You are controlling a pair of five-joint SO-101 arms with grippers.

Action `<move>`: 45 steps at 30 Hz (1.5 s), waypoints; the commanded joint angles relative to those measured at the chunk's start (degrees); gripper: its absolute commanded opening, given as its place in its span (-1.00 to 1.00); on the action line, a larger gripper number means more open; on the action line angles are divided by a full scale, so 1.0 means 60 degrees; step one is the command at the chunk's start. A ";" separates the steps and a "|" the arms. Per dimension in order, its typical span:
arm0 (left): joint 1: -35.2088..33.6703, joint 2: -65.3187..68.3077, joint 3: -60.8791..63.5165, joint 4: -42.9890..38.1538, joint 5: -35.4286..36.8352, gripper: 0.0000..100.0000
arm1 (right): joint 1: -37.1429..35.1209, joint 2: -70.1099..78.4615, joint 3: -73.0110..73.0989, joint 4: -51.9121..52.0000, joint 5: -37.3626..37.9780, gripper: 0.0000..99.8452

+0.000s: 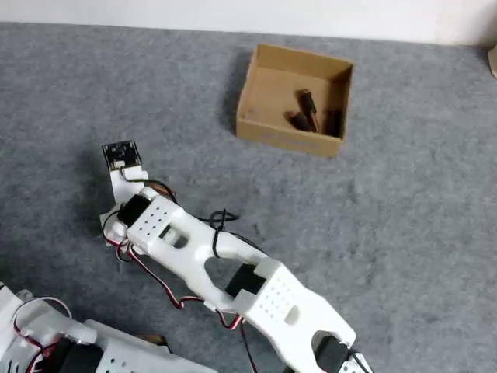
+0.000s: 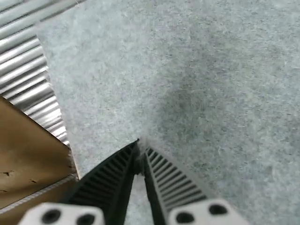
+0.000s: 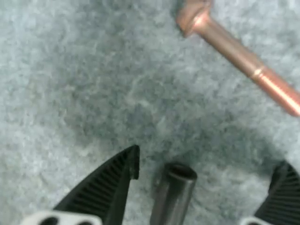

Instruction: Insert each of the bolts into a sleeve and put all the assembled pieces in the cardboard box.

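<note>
High view
- Cardboard box (image 1: 250, 101) stands open on the far side of the grey mat (image 1: 404, 233), with dark assembled pieces (image 1: 304, 111) lying inside. Their count is too unclear to call
- Right arm (image 1: 202, 249) stretches from the near right across to the left part of the mat, well apart from the box
- Left arm (image 1: 54, 342) sits low at the near left corner

Left wrist view
- Left gripper (image 2: 139, 152) hangs over bare mat, jaws pressed together with nothing between them
- A brown surface (image 2: 23, 154) and a ribbed metal strip (image 2: 28, 70) lie off to one side

Right wrist view
- Right gripper (image 3: 208, 166) is spread wide, low over the mat
- Sleeve (image 3: 174, 194) lies on the mat between the fingers (image 3: 112, 187), nearer one than the other and apparently touching neither
- Its long axis runs along the gripper's line of reach, with the open mouth pointing away from the wrist
- Copper bolt (image 3: 234, 51) lies on the mat beyond that mouth, apart from the sleeve, its shank slanting across the sleeve's line rather than along it

Judgement
- The right arm is much the nearer to both parts
- Closing the jaws would take the sleeve across its width
- The bolt is not lined up with the mouth, so one part needs turning before insertion
</note>
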 commanded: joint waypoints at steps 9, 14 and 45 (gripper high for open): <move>-0.0154 -0.0022 0.0007 -0.0029 -0.0015 -0.99 | 0.0051 0.0432 -0.0066 -0.0110 -0.0147 -0.96; -0.0154 -0.0022 0.0007 -0.0029 -0.0015 -0.99 | 0.0095 0.0403 -0.0139 0.0696 -0.0132 -0.99; -0.0154 -0.0022 0.0139 -0.0029 -0.0015 -0.99 | 0.5136 -0.2908 -0.7333 0.7538 0.2842 -0.99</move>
